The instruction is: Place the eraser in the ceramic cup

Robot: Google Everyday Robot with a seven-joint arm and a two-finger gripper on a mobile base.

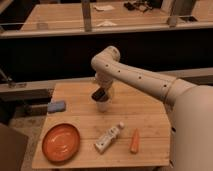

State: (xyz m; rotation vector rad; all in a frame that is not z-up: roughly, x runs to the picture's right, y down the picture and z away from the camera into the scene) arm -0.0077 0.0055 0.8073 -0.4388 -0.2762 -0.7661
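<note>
Over worktop (150, 115) centre | robot arm's gripper (101, 91) sits just above ceramic cup (103, 104), clamped on eraser (98, 94) held tilted at cup's rim, prob. lined up for drop | release not yet done | orange plate (61, 142) front-left, apart

Arm (145, 80): smooth white rounded casing, bulbous elbow joint, a row of small dark dots along its side. Gripper (101, 95), above the tabletop (145, 117), is white.

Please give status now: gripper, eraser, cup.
Gripper directly above the ceramic cup. Eraser tilted at the cup's rim, at the gripper. Nothing in the way.
</note>
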